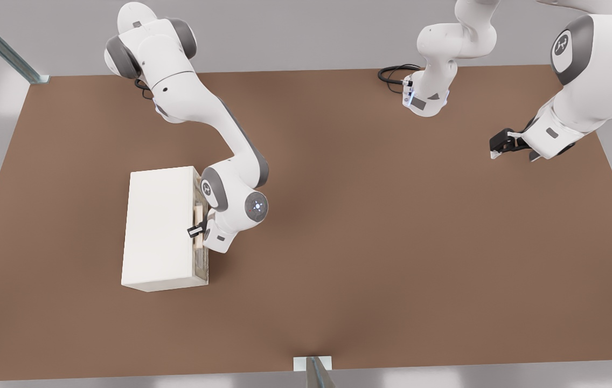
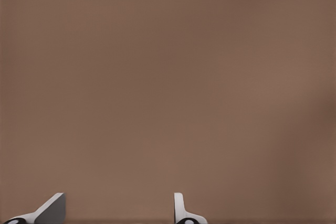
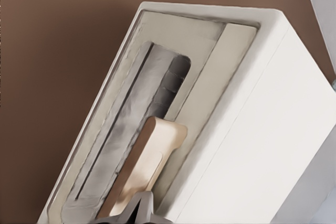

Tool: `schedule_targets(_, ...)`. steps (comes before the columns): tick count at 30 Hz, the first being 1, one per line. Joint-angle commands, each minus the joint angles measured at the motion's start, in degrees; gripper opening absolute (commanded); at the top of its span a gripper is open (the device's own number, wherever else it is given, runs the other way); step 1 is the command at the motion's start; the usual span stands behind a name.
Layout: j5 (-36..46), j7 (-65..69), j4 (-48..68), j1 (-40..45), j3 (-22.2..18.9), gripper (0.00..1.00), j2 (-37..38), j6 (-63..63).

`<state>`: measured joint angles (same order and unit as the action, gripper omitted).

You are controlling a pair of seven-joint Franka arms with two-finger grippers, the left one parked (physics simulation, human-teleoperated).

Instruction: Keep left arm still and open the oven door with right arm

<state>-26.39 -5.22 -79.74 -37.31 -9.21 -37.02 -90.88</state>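
Observation:
The cream-white oven (image 1: pixel 160 226) lies on the brown table at the front view's left. Its oven door (image 3: pixel 173 66) faces the front view's right and sits flush with the box. It has a dark glass window (image 3: pixel 142 108) and a pale beige bar handle (image 3: pixel 152 150). My right arm (image 1: pixel 214 129) reaches down from the far left corner. Its gripper (image 1: pixel 196 230) is right at the handle (image 1: pixel 198 215), about midway along the door (image 1: pixel 202 269). In the right wrist view the gripper (image 3: pixel 140 208) overlaps the near end of the handle and hides it.
The left arm (image 1: pixel 570 108) hangs parked over the table's far right corner, with its black gripper (image 1: pixel 502 144) above bare table. A black cable (image 1: pixel 395 73) lies at the far edge. Metal frame posts (image 1: pixel 314 372) stand at the near edge and the far left corner.

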Motion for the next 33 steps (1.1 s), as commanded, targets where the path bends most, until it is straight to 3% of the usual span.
schedule_targets(1,0.0,-0.5,0.4,-0.2,0.0,0.21,0.1,0.0)
schedule_targets(7,3.0,0.1,5.3,-0.7,0.1,0.21,0.4,0.2)
schedule_targets(10,15.0,0.6,10.5,5.5,-0.3,0.21,0.7,1.0)
schedule_targets(13,28.3,11.9,12.4,16.5,-0.5,0.21,2.6,4.9)
schedule_targets(14,29.3,14.9,11.4,18.6,-0.5,0.97,4.3,6.6)
schedule_targets(15,29.6,18.4,11.4,21.7,-0.5,1.0,4.8,9.3)
schedule_targets(18,29.4,18.8,7.5,28.0,-0.7,1.0,13.4,14.1)
schedule_targets(23,29.4,15.4,-1.9,28.6,-1.2,1.0,26.0,9.8)
schedule_targets(33,28.9,14.9,-3.5,28.3,-0.8,1.0,26.7,8.4)
